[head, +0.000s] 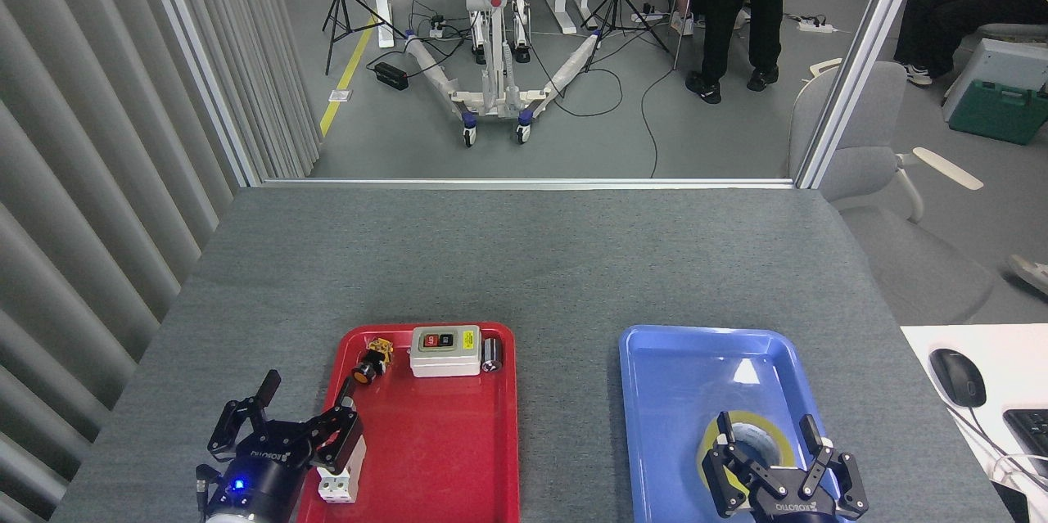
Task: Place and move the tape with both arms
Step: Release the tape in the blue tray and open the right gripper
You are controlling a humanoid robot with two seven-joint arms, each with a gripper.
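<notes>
The yellow tape roll (778,430) lies flat in the near part of the blue tray (679,367), its pale core facing up. My right gripper (766,432) hovers over it, open, its black fingers spread on either side of the roll and covering its near half. My left gripper (304,402) stands open at the bottom left, straddling the red tray's left rim, with nothing between its fingers. A small blue light glows on its wrist.
The red tray (442,457) holds a white switch box (444,351), a small metal cylinder (491,354), a yellow-black push button (370,360) and a white block (336,484). A mouse (956,376) sits on a white desk at right. People stand beyond the table.
</notes>
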